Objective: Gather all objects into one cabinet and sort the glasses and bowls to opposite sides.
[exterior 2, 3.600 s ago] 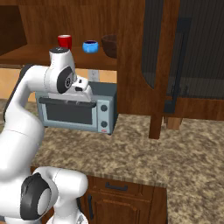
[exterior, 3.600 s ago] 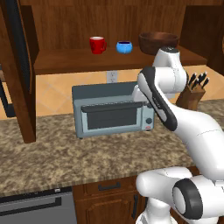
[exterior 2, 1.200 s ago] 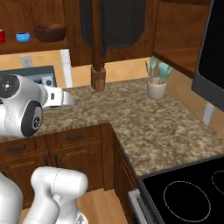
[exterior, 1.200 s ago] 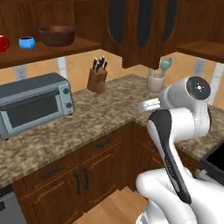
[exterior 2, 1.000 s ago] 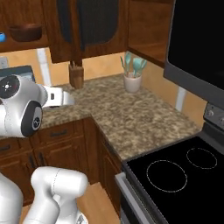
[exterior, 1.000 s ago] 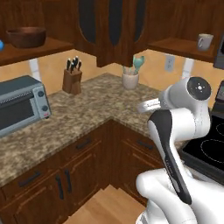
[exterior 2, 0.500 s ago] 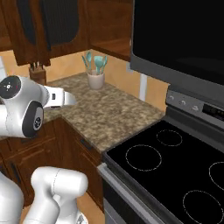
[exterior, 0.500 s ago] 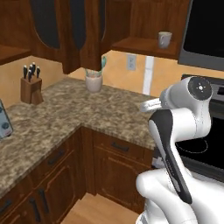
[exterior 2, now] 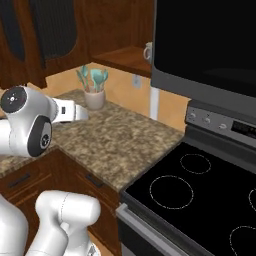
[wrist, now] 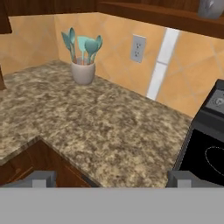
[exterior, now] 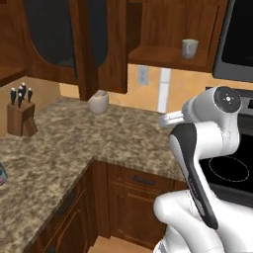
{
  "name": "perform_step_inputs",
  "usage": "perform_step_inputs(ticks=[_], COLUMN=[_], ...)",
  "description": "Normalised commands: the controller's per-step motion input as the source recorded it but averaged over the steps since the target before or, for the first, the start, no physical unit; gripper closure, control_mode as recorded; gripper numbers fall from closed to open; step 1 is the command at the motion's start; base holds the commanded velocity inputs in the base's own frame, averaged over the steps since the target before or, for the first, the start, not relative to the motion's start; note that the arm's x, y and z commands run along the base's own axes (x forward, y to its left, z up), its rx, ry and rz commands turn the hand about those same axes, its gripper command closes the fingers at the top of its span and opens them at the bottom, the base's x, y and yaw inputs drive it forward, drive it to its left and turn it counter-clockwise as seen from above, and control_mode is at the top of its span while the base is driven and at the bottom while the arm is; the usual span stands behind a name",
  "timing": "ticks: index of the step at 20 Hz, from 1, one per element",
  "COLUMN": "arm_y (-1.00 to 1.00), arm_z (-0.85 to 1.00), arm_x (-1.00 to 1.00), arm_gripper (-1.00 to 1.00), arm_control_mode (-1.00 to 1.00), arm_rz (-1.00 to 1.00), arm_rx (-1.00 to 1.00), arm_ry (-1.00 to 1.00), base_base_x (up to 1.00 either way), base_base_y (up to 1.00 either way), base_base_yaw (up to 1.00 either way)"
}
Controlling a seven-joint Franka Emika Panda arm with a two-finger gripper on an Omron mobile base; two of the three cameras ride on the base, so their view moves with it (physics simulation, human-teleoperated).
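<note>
I hold the arm folded close to the base, the hand pointing forward and a little down over the counter (wrist: 109, 131). The gripper (wrist: 111, 178) is empty, its two tips spread wide apart at the bottom of the hand view. Beyond it, the utensil pot (wrist: 83, 72) stands by the wall, and the stove (exterior 2: 200, 200) lies to the right. Farther up, the grey mug (exterior: 189, 48) sits on an open shelf (exterior: 163, 57), right of the cabinet (exterior: 74, 44).
</note>
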Motion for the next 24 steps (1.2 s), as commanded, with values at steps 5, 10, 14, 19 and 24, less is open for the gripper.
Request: perform_step_inputs(ticks=[5,10,14,19,24], arm_y=[0.00,0.00,0.00,0.00,0.00], arm_z=[0.00,0.00,0.00,0.00,0.00], arm_x=[0.00,0.00,0.00,0.00,0.00], arm_gripper=[-1.00,-1.00,-1.00,-1.00,-1.00], arm_control_mode=[1.00,1.00,1.00,1.00,1.00], arm_rz=[0.00,0.00,0.00,0.00,0.00], arm_rx=[0.00,0.00,0.00,0.00,0.00], arm_ry=[0.00,0.00,0.00,0.00,0.00], base_base_x=[0.49,0.42,0.74,0.63,0.24], base_base_y=[-0.01,0.00,0.00,-0.18,-0.32], base_base_yaw=[-0.13,-0.31,-0.40,-0.32,-0.14])
